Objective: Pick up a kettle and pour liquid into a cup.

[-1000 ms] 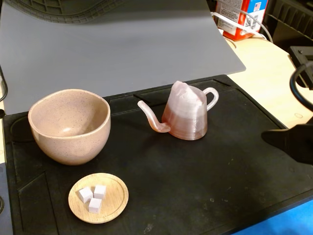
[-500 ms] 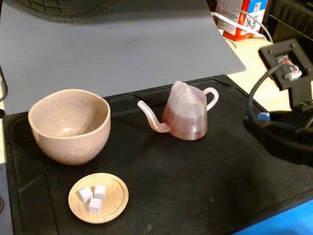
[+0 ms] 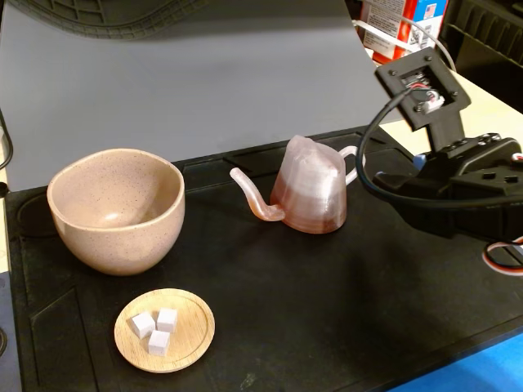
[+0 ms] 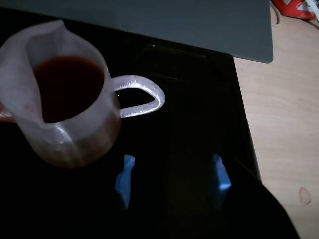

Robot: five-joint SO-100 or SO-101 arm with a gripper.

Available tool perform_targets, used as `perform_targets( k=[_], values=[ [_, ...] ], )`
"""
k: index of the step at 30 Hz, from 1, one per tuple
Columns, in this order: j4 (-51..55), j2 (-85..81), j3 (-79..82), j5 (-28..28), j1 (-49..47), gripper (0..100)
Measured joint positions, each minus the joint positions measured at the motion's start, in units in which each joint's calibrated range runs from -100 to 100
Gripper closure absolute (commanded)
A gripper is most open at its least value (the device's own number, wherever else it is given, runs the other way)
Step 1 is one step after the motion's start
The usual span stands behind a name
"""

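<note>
The translucent pinkish ribbed kettle (image 3: 309, 192) stands upright on the black mat, its thin spout pointing left and its white loop handle (image 3: 352, 163) to the right. Reddish-brown liquid (image 4: 67, 87) fills it, seen from above in the wrist view. The beige-pink speckled cup (image 3: 116, 208) stands empty at the left. My gripper (image 4: 172, 179) is open and empty; its blue-tipped fingers (image 4: 124, 180) sit just short of the kettle's handle (image 4: 142, 94), apart from it. In the fixed view the arm (image 3: 458, 175) is to the right of the kettle and one blue fingertip is visible.
A small round wooden dish (image 3: 165, 329) with three white cubes lies in front of the cup. The black mat (image 3: 327, 310) ends at a pale wooden table (image 4: 284, 124) on the right. A grey board (image 3: 204, 73) stands behind.
</note>
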Motion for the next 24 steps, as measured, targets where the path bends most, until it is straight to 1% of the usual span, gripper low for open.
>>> perform_targets(
  k=[3,7,13,15,18,24],
  values=[
    [0.0,2.9,-3.3,1.9,-0.1,80],
    [0.0,7.4,-9.0,2.0,-0.2,80],
    [0.0,11.6,-13.4,7.1,0.1,80],
    [-0.7,12.8,-13.9,7.3,0.1,80],
    [-4.6,14.6,-13.9,7.4,0.0,80],
    [-4.9,14.8,-14.1,7.4,0.0,80]
  ],
)
